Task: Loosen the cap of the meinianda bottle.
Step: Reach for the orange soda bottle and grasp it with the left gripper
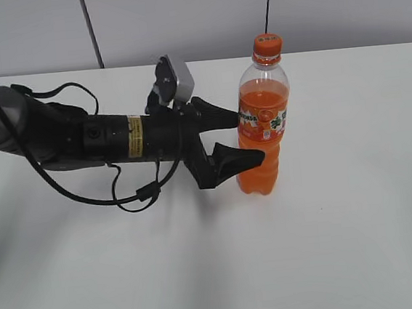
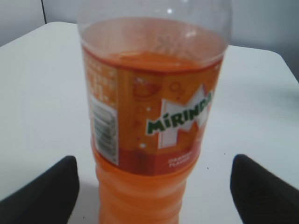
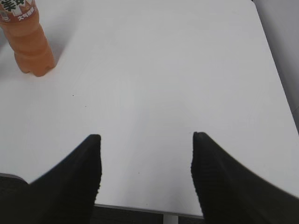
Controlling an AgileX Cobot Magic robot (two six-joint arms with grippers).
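Note:
The meinianda bottle point(image 1: 264, 130) stands upright on the white table, full of orange drink, with an orange-white-green label. The orange cap point(image 1: 267, 45) sits on its neck. My left gripper point(image 1: 242, 135) is open, one finger on each side of the bottle's waist, just short of it. In the left wrist view the bottle point(image 2: 152, 135) fills the middle, and the two black fingertips of the gripper point(image 2: 152, 189) stand apart from it on both sides. My right gripper point(image 3: 145, 154) is open and empty over bare table. The bottle's base point(image 3: 29, 42) shows at the top left of the right wrist view.
The white table point(image 1: 346, 243) spreads around the bottle. Its near edge point(image 3: 140, 207) lies just under the right fingers. A grey wall stands behind the table's far edge. The left arm's black cable loops over the table on the left.

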